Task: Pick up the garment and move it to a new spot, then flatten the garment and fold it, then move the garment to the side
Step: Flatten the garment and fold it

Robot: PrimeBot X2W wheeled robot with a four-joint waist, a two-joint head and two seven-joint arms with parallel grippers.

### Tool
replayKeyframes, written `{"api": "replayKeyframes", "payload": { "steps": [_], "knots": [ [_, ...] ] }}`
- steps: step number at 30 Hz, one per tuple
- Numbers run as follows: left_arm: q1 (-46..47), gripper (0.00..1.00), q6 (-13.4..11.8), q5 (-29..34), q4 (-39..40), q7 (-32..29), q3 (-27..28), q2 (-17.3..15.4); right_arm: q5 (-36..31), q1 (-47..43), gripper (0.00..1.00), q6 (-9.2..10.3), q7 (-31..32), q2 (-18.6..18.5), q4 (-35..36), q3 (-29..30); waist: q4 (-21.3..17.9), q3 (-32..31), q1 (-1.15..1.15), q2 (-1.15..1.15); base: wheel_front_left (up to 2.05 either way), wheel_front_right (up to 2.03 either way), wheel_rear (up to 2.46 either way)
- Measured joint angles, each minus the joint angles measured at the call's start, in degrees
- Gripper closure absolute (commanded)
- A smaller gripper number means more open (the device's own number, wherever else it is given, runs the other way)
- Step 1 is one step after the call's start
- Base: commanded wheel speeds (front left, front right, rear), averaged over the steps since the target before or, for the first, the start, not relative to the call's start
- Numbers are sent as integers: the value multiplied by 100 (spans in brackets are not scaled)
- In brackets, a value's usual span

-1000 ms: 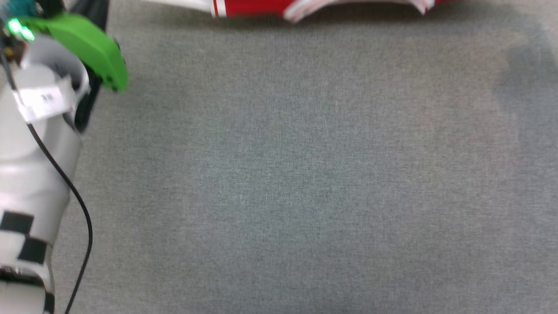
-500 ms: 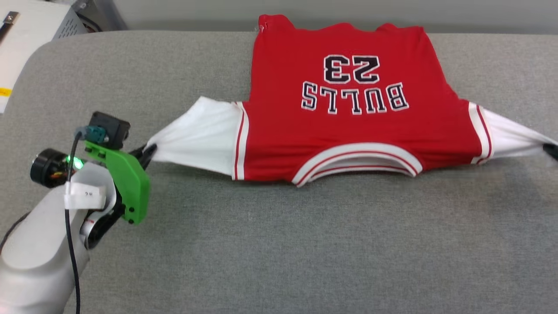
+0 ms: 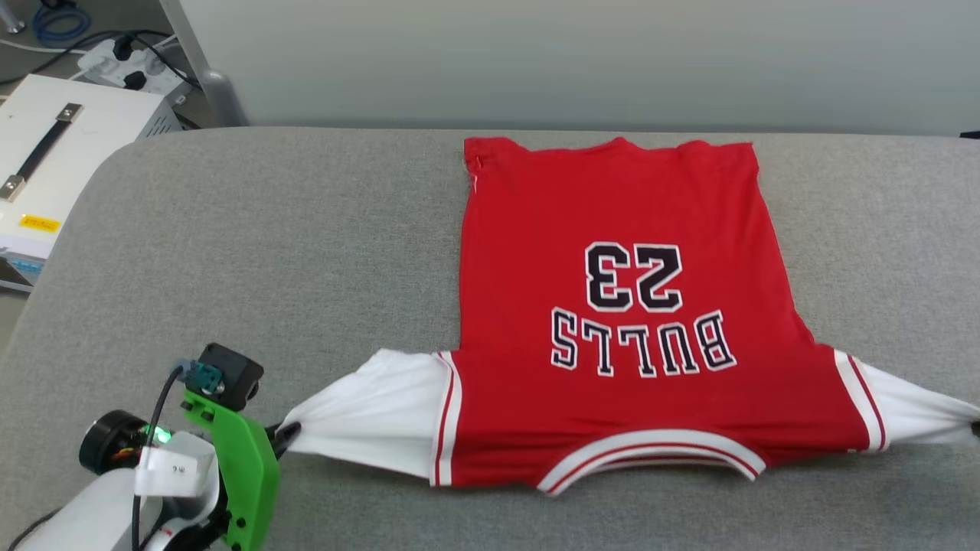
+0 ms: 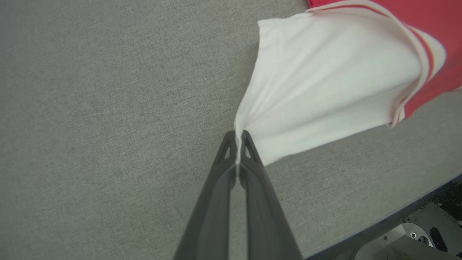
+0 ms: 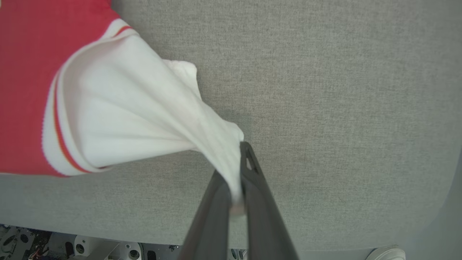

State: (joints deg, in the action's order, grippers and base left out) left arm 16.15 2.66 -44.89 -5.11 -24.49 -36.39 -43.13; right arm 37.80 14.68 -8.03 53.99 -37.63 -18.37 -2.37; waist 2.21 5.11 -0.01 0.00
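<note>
The garment (image 3: 612, 321), a red jersey with white sleeves and upside-down "BULLS 23" print, lies spread on the grey table (image 3: 306, 252), collar toward me. My left gripper (image 3: 282, 436) is shut on the tip of the left white sleeve (image 4: 325, 83), pulling it taut; its fingers (image 4: 249, 166) pinch the cloth edge. At the head view's right edge, the right gripper (image 3: 975, 428) is shut on the other sleeve (image 5: 144, 115), whose cloth bunches between its fingers (image 5: 252, 180).
A white box with a black handle (image 3: 53, 161) stands off the table's left end, cables (image 3: 122, 61) behind it. A pale wall (image 3: 574, 61) runs along the far edge. The table's near edge (image 4: 379, 220) lies close to both grippers.
The head camera has tilted up, so the whole jersey and far table edge now show. Both grippers stay shut on the sleeves, which remain stretched.
</note>
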Motion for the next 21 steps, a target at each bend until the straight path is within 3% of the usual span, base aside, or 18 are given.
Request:
{"api": "replayKeyframes", "payload": {
  "steps": [5,10,11,12,21],
  "knots": [
    [-446,100,-235,-158,601,-205,4,-214,-207,-825,100,2,620,246,632,646,39,-125,0,0,0,0,0],
    [-705,100,-422,-379,942,-328,-5,-214,-519,-1330,100,5,990,632,1243,1182,75,-109,0,0,0,0,0],
    [-705,100,-446,-380,979,-328,-5,-209,-560,-1353,87,5,1037,688,1338,1238,76,-99,0,0,0,0,0],
    [-705,100,-464,-388,1020,-330,-4,-203,-615,-1363,0,7,1038,749,1471,1294,78,-85,0,0,0,0,0],
    [-705,100,-754,-454,1738,-535,47,-193,-594,-1096,0,8,1240,911,2349,1551,139,171,0,0,0,0,0]
  ]
}}
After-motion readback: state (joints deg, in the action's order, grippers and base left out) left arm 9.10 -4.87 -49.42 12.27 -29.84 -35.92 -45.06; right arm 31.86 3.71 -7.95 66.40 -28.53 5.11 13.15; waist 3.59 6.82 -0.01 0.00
